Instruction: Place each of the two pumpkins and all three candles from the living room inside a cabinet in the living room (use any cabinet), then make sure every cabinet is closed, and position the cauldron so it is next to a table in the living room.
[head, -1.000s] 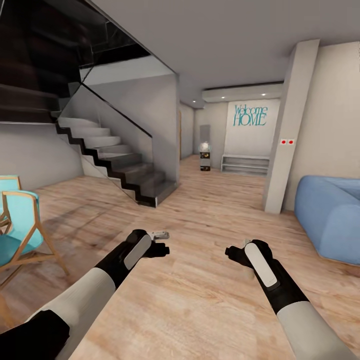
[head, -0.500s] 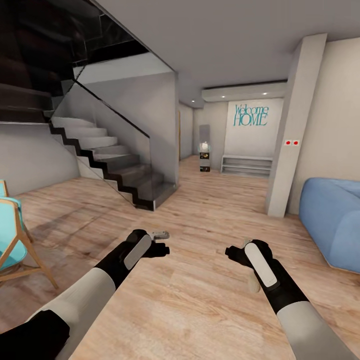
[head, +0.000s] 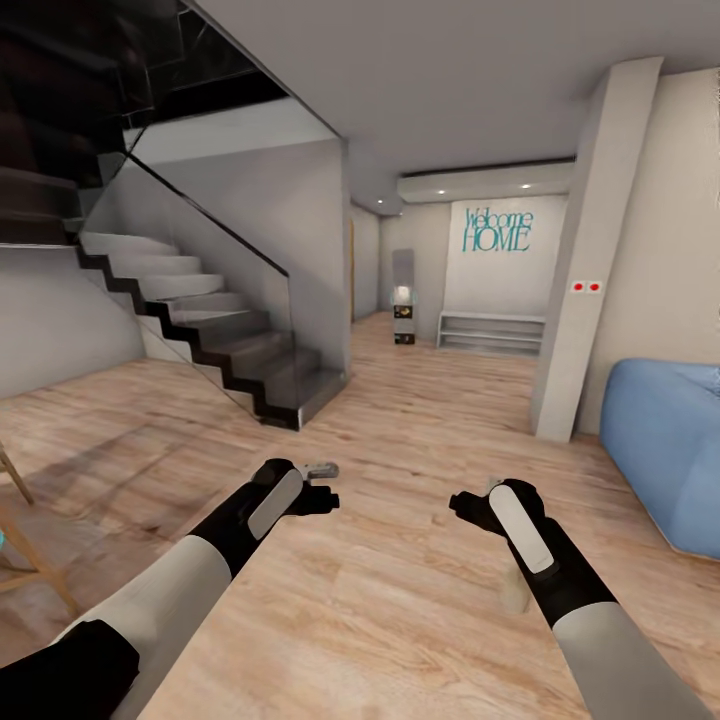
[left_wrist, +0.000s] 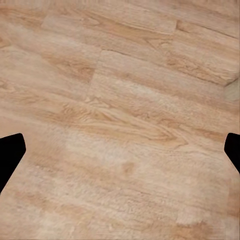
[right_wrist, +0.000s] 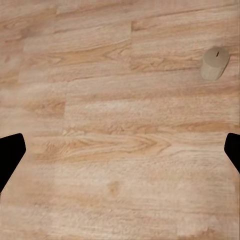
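One candle (right_wrist: 215, 63), a short tan cylinder, stands upright on the wooden floor in the right wrist view. In the head view the candle (head: 513, 592) peeks out beside my right forearm, partly hidden by it. My right gripper (head: 466, 506) hangs above the floor, open and holding nothing; its dark fingertips (right_wrist: 11, 150) sit far apart at the frame's sides. My left gripper (head: 325, 494) is also open and holding nothing over bare floorboards, with its fingertips (left_wrist: 10, 150) spread wide. The pumpkins, the cabinet, the cauldron and the table are out of view.
A dark staircase (head: 200, 330) with a glass balustrade rises at the left. A grey pillar (head: 580, 270) and a blue sofa (head: 670, 450) stand at the right. A wooden chair leg (head: 30, 550) shows at the left edge. A hallway with a "Welcome HOME" wall (head: 497, 232) lies ahead.
The whole view has advanced: the turquoise chair has slid almost out at the left and the sofa further right. The candle has come into sight beside my right forearm. Both arms keep their pose.
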